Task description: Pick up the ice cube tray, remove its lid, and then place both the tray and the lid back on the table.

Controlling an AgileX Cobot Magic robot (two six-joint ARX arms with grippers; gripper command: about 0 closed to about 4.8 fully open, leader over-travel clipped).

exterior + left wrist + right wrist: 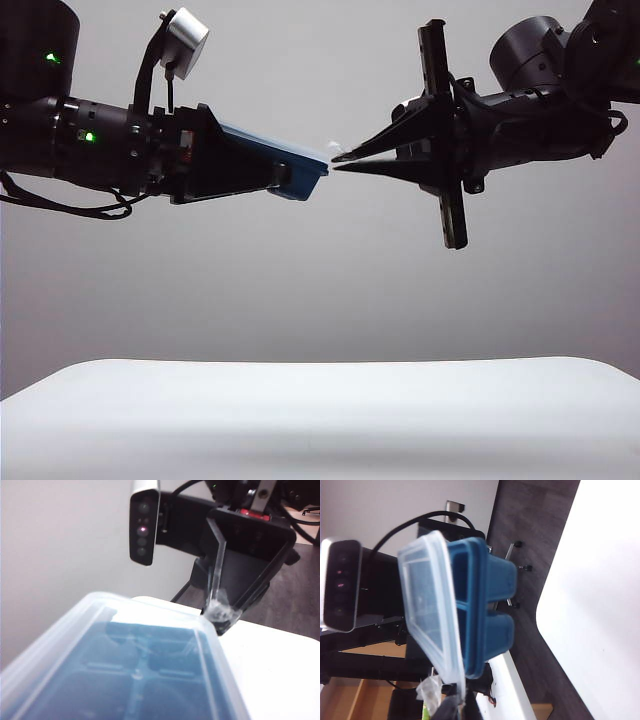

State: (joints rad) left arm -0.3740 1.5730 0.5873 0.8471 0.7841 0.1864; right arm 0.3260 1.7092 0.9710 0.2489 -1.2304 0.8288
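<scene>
High above the table [320,420], my left gripper [293,178] is shut on the ice cube tray [300,172], a dark blue tray held out level toward the middle. The translucent lid [150,615] lies over the tray's top. My right gripper [338,162] comes in from the right and is shut near the lid's near corner. In the right wrist view the lid [427,605] covers the open face of the tray [490,605], and its edge runs down toward my right gripper's [460,707] tips. My left fingers are hidden under the tray in the left wrist view.
The white table [600,605] lies far below both arms, with dark floor beyond its rounded edge. The right arm's wrist camera [144,525] sits beyond the tray's end. The left arm's wrist camera [185,40] sits above its hand.
</scene>
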